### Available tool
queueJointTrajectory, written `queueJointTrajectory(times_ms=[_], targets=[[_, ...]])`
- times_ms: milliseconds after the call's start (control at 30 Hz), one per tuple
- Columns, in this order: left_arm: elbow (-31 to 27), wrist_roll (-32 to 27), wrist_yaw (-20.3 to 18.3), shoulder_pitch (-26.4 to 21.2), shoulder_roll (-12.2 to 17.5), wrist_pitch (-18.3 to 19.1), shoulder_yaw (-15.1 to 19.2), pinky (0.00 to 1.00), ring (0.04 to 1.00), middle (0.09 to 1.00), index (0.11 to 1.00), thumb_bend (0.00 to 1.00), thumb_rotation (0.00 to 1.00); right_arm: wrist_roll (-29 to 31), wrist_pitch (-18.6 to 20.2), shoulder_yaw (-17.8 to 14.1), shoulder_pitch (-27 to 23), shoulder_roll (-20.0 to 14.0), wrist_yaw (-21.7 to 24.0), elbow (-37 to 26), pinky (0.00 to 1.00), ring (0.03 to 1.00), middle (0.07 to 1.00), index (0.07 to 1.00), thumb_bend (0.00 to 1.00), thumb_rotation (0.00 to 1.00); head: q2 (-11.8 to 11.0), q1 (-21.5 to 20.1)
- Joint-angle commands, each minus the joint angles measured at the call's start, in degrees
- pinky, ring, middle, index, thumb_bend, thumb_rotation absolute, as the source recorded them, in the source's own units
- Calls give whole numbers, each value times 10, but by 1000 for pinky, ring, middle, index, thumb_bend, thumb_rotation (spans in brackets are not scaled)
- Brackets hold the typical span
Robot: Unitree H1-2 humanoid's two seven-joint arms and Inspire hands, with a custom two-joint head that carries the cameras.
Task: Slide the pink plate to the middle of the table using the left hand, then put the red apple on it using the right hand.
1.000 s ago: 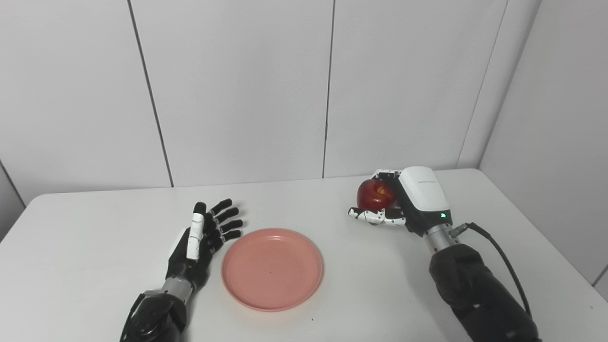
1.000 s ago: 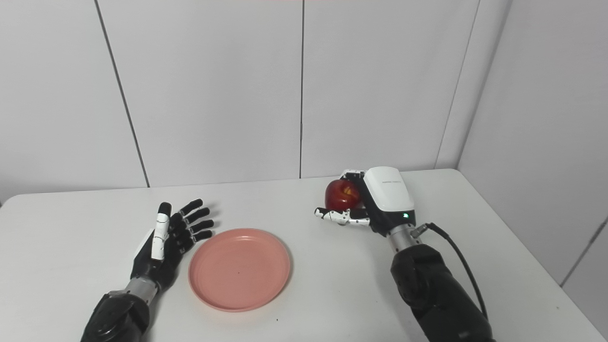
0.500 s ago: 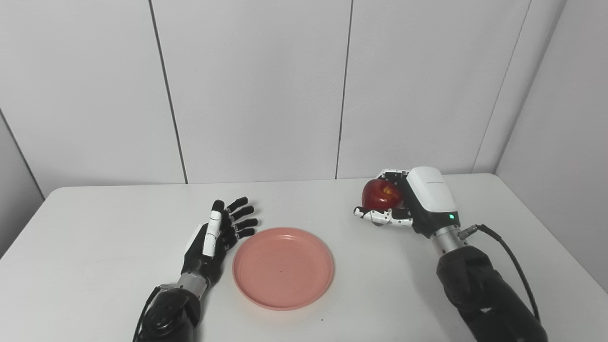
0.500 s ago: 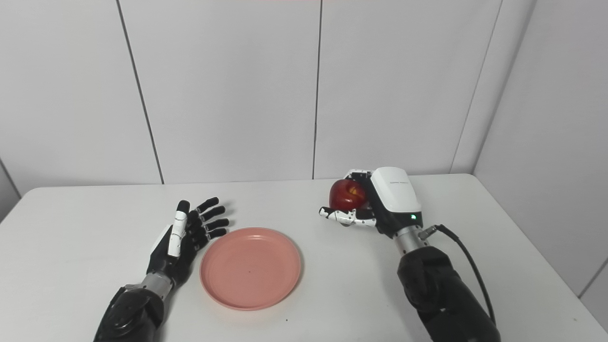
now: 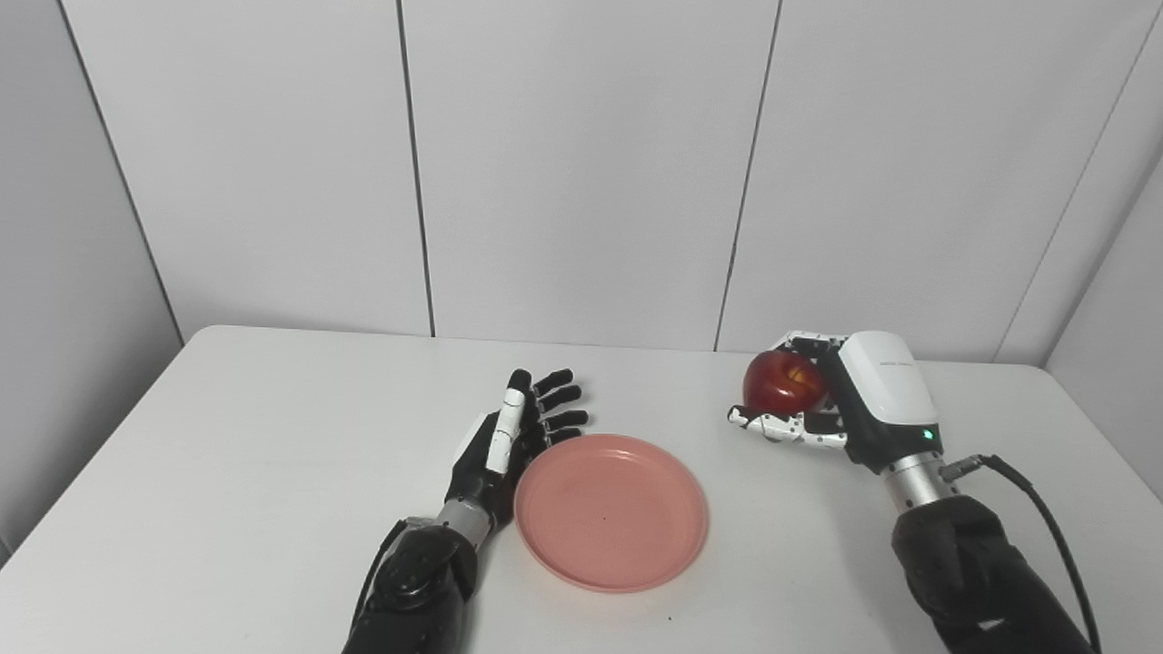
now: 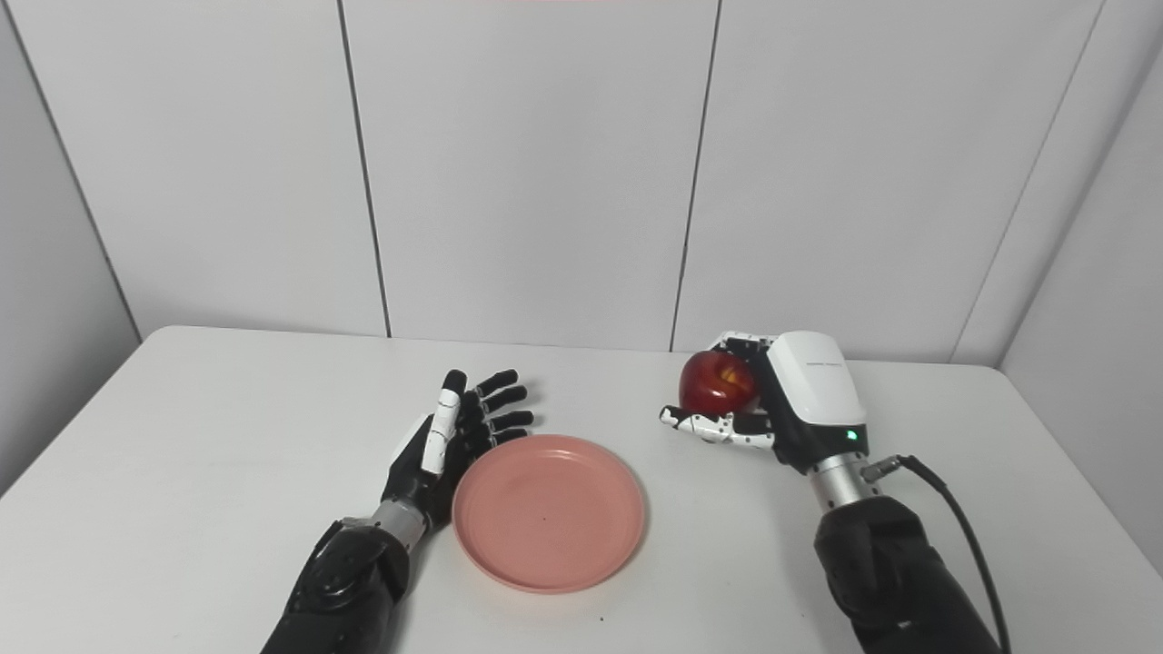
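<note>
A round pink plate (image 5: 611, 511) lies flat on the white table (image 5: 254, 454), near its front middle. My left hand (image 5: 509, 440) rests edge-on beside the plate's left rim, open, fingers spread and pointing away from me. My right hand (image 5: 840, 409) is to the right of the plate and further back, shut on the red apple (image 5: 785, 382), which it holds a little above the table. In the right eye view the apple (image 6: 720, 381) sits between the white fingers and thumb, with the plate (image 6: 549, 511) down to its left.
White wall panels stand behind the table. The table's right rear corner (image 5: 1045, 372) is close to my right arm. A black cable (image 5: 1036, 509) runs from my right wrist.
The camera has swung left, so the whole scene has shifted right in the picture. Both hands and the apple have come a little closer to the plate.
</note>
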Motion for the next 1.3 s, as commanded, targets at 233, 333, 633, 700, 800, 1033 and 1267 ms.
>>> queueJointTrajectory(times_ms=[233, 333, 633, 700, 800, 1033, 1267], targets=[[44, 7, 7, 10, -9, 7, -3, 755, 748, 827, 784, 837, 999, -13, -43, 12, -48, 20, -16, 9, 121, 174, 260, 380, 454, 628, 4, 9], [43, 6, 5, 11, -9, 6, -2, 751, 748, 828, 785, 833, 998, -18, -45, 17, -48, 24, -15, 11, 128, 182, 270, 388, 457, 640, 3, 8], [38, 4, 2, 15, -8, 10, -1, 755, 757, 837, 795, 822, 997, -24, -40, 35, -49, 41, -2, 12, 130, 186, 277, 400, 443, 649, 5, -1], [37, 4, 1, 15, -6, 10, -2, 758, 758, 838, 795, 822, 999, -21, -37, 38, -49, 48, 4, 11, 131, 188, 279, 393, 445, 651, 5, -7], [35, 2, -1, 16, -4, 14, 0, 764, 761, 837, 789, 830, 992, -16, -33, 40, -49, 59, 11, 10, 144, 205, 300, 391, 452, 624, 4, -15], [38, 1, -4, 18, -1, 11, 1, 770, 762, 840, 805, 835, 990, -40, -40, 54, -53, 78, -4, 25, 154, 191, 269, 360, 464, 621, 2, -20], [38, 2, -4, 18, -2, 12, 1, 770, 765, 836, 808, 828, 993, -42, -43, 59, -50, 85, -5, 26, 139, 176, 252, 349, 466, 680, 1, -27]])
